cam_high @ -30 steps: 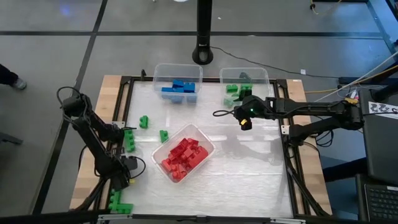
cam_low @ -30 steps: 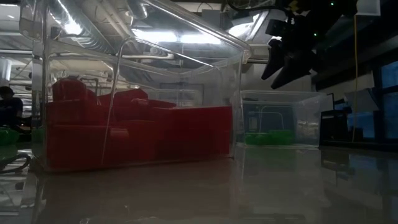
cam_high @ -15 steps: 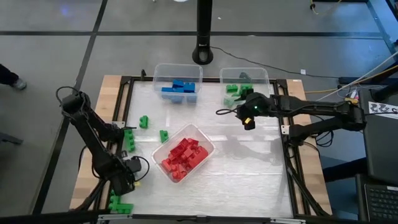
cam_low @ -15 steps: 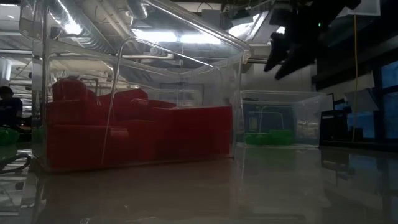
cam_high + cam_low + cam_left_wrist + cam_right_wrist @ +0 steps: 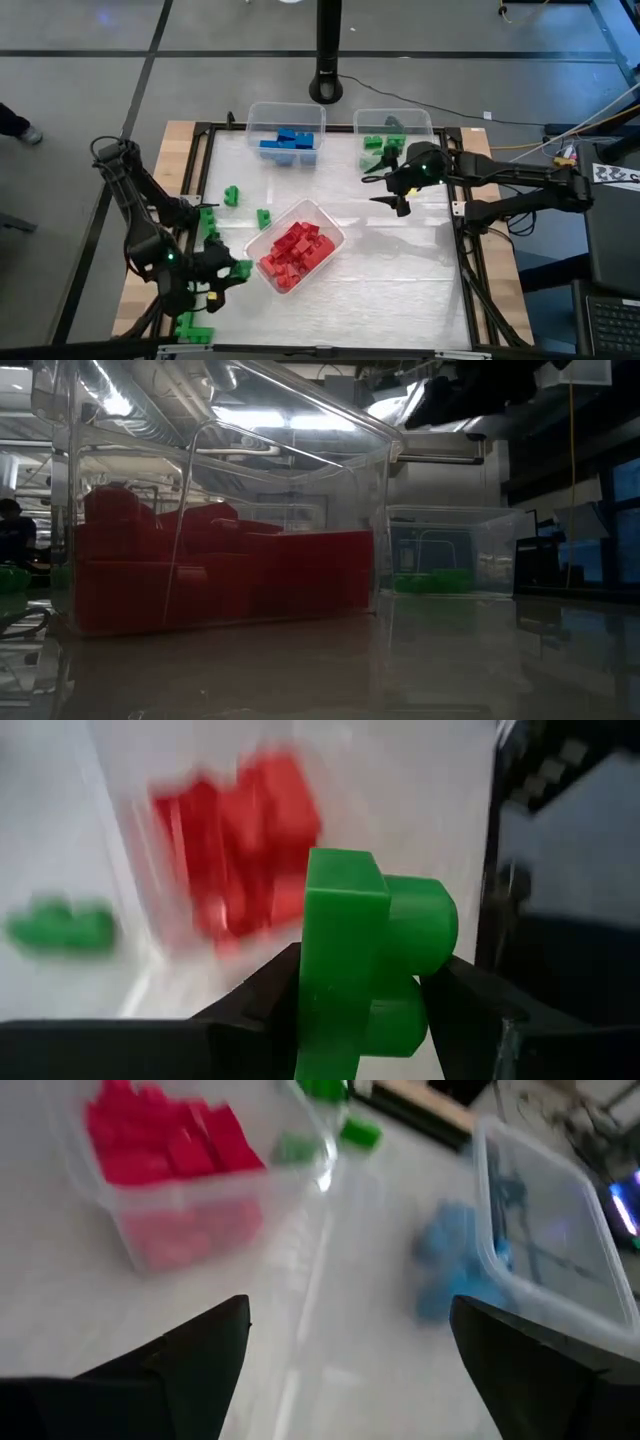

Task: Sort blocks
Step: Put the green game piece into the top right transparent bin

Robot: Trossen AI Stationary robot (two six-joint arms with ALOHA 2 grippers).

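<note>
From above, the left gripper (image 5: 232, 270) is clamped on a green block (image 5: 241, 269), just beside the near-left wall of the red bin (image 5: 335, 238). The right gripper (image 5: 392, 190) hangs with its fingers spread and nothing between them, just in front of the green bin (image 5: 432, 122); the blue bin (image 5: 252, 113) lies well off to its side. By my judgement the sorting is mostly done: reds and blues are all binned, a few greens are binned, and four greens remain loose — two (image 5: 231, 195) (image 5: 264, 217) beyond the left gripper, one at the frame (image 5: 208, 222), one at the table's near edge (image 5: 190, 326) — plus the held one. Three bins in all.

The low view shows the red bin (image 5: 380, 510) filled with red blocks (image 5: 220, 575), the green bin (image 5: 450, 550) far behind, and only a dark part of an arm at the top.

The left wrist view confirms the fingers pinching the green block (image 5: 365, 965), with the red blocks (image 5: 245, 850) ahead and one loose green (image 5: 62, 925).

The right wrist view shows its fingers (image 5: 190, 1360) wide apart, empty, above bare table.
</note>
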